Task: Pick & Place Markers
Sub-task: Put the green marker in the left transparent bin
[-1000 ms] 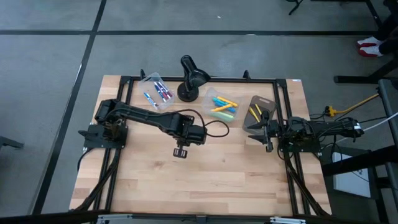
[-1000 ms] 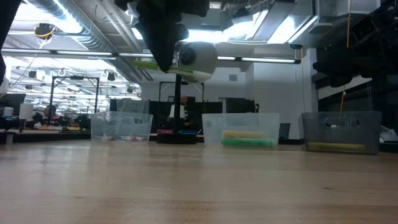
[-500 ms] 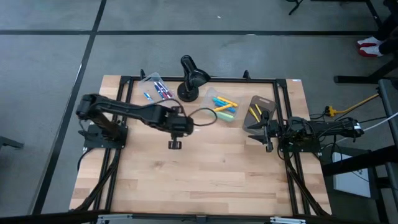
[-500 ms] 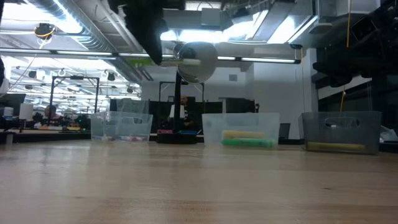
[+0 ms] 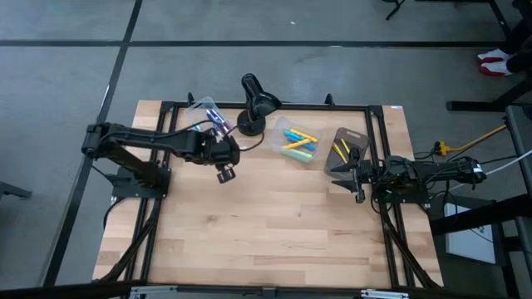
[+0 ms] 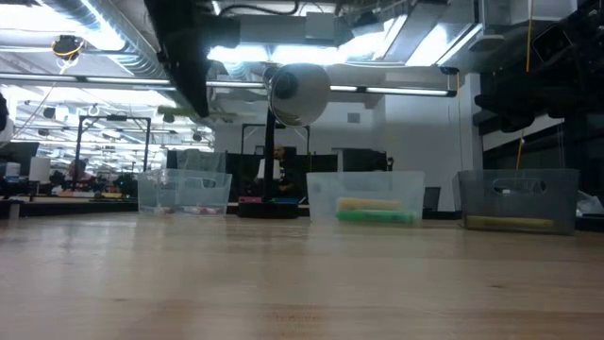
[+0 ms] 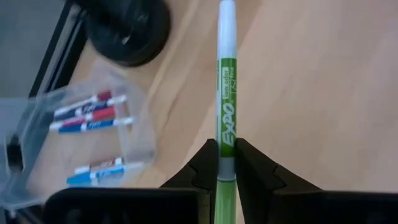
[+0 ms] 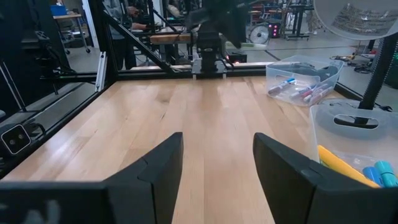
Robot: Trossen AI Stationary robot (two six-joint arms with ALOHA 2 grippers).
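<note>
My left gripper (image 5: pixel 223 171) hovers over the table near its far left, shut on a green marker (image 7: pixel 225 93) with a white tip. Just beyond it stands a clear tub (image 5: pixel 209 121) that holds several red and blue markers (image 7: pixel 90 115). A middle tub (image 5: pixel 298 143) holds yellow, cyan and green markers. A darker tub (image 5: pixel 349 146) at the right holds yellow ones. My right gripper (image 5: pixel 353 178) rests open at the table's right side, next to that tub, with nothing between its fingers (image 8: pixel 155 174). My left gripper pinches the green marker's barrel (image 7: pixel 226 149) between its two fingers, toward the marker's green cap end. The marker lies crosswise to the fingers and sticks out to the side of them, white tip foremost. The fingers slant downward. The marker is lifted clear of the table.
A black desk lamp (image 5: pixel 253 104) stands at the far edge between the left and middle tubs; its base (image 7: pixel 127 28) is close to the left tub. A black frame runs around the table. The near half of the wooden top (image 5: pixel 266 241) is bare.
My left gripper has carried the green marker toward the table's left and far edges, from mid-table to beside the left tub. Its wrist has rolled on the way. It has stayed shut on the marker, which remains clear of the table.
</note>
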